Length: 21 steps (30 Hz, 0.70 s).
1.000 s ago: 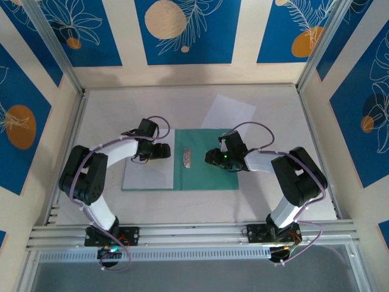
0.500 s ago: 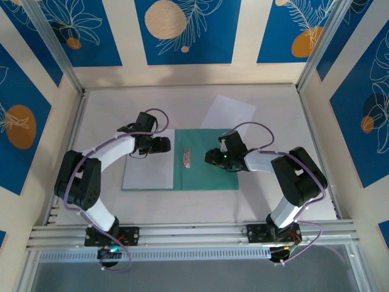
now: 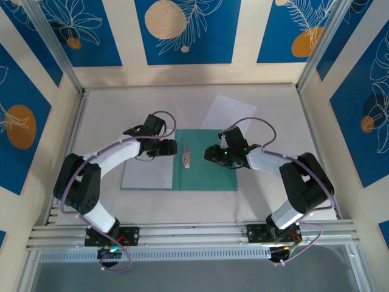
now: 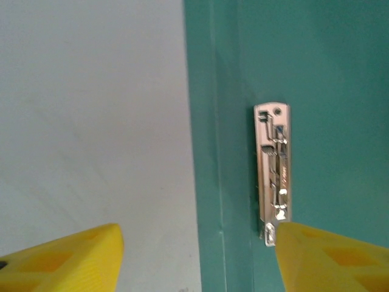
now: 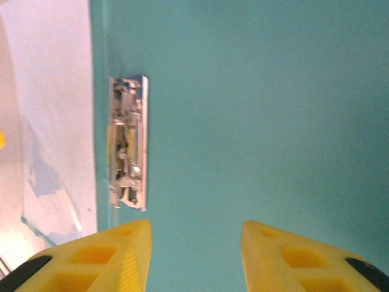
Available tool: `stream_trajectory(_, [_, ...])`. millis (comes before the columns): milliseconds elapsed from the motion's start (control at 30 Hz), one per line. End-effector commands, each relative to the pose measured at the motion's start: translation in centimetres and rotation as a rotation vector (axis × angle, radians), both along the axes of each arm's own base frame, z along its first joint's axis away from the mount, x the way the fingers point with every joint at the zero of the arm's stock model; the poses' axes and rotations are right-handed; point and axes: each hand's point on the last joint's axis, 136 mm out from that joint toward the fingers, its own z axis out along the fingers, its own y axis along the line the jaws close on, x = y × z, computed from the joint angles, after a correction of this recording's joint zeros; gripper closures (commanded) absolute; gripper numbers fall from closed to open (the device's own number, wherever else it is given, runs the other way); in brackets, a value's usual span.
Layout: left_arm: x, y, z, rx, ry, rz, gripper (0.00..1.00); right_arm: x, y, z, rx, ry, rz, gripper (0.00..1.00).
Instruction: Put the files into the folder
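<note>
On the table point(image 3: 121, 103) our left gripper point(image 4: 197, 234) and right gripper point(image 5: 194, 228) hang open, empty. We fear the left may snag the clip point(image 4: 273, 170) on the folder point(image 3: 209, 176).

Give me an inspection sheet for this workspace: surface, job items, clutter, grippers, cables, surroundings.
Surface: beige table, flat.
Job's things: teal folder open flat, metal clip near its spine; white sheet lying left of the clip; second sheet at the folder's far edge.
Clutter: nothing seen.
Grippers: left gripper and right gripper open over the folder, holding nothing.
Cables: purple cables loop along both arms.
Surroundings: blue patterned walls; metal rail in front.
</note>
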Motion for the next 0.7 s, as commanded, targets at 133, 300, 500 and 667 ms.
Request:
stream_trajectory(133, [-1.2,-3.1,0.6,0.075,-0.031,-0.006,0.46,0.3,-2.1,1.3,-0.006,-0.012,-0.025,0.56])
stream_trajectory(300, [-2.6,-4.8,0.0,0.144,-0.046,-0.003,0.46,0.0,-3.8,0.1,-0.018,0.005,-0.048,0.56])
stream_trajectory(500, [-3.5,-6.3,-1.4,0.177,-0.017,-0.016,0.46,0.4,-4.4,0.4,-0.009,-0.028,-0.027,0.56])
stream_trajectory(667, [-3.7,-6.4,-2.1,0.189,-0.009,0.01,0.51,1.3,-4.3,0.9,-0.008,-0.088,-0.014,0.56])
